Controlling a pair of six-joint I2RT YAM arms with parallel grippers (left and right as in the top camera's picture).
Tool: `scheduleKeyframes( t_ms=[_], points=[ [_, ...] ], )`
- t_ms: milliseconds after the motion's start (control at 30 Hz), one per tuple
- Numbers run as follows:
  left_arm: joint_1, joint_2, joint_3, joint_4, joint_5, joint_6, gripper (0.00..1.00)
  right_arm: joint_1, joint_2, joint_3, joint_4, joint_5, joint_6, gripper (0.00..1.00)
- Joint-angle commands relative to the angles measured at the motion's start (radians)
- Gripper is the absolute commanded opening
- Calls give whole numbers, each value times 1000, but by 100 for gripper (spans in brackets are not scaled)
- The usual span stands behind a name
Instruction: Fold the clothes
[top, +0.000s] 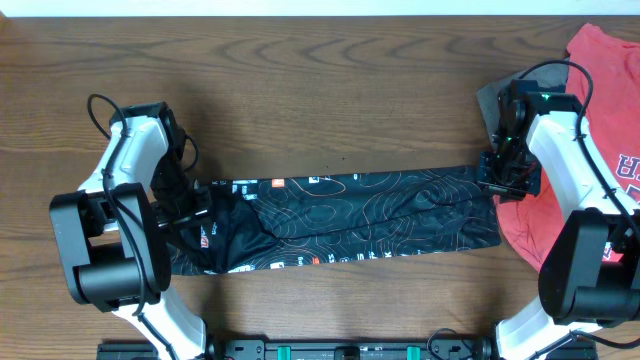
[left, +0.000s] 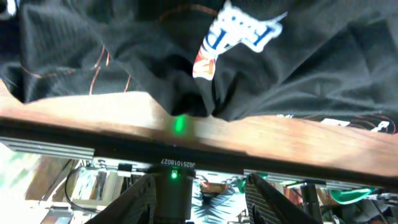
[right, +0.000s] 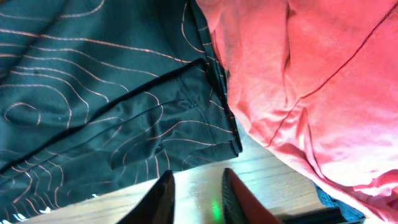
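Note:
The black jersey (top: 340, 220) with thin orange contour lines lies folded into a long strip across the middle of the table. My left gripper (top: 203, 207) hovers at its left end, where the cloth is bunched. In the left wrist view that gripper (left: 208, 205) is open with nothing between its fingers, and the jersey (left: 155, 56) lies beyond the tips. My right gripper (top: 493, 186) is at the strip's right end. In the right wrist view it (right: 196, 190) stands open over bare wood, just off the jersey's hem (right: 93, 99).
A red T-shirt (top: 600, 140) lies at the right edge, touching the jersey's end (right: 311, 81). A grey garment (top: 488, 98) peeks out beside it. A bit of blue cloth (right: 326, 199) shows under the red. The table's front edge and rail (left: 186, 149) lie close behind the left gripper.

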Motion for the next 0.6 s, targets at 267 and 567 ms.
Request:
scheduleKeyframes(
  t_ms=[267, 567],
  points=[
    [2, 0, 2, 156, 124, -3, 49, -2, -8, -9, -19, -31, -56, 41],
    [2, 0, 2, 190, 174, 6, 49, -109, -8, -38, 91, -31, -57, 29]
  ],
)
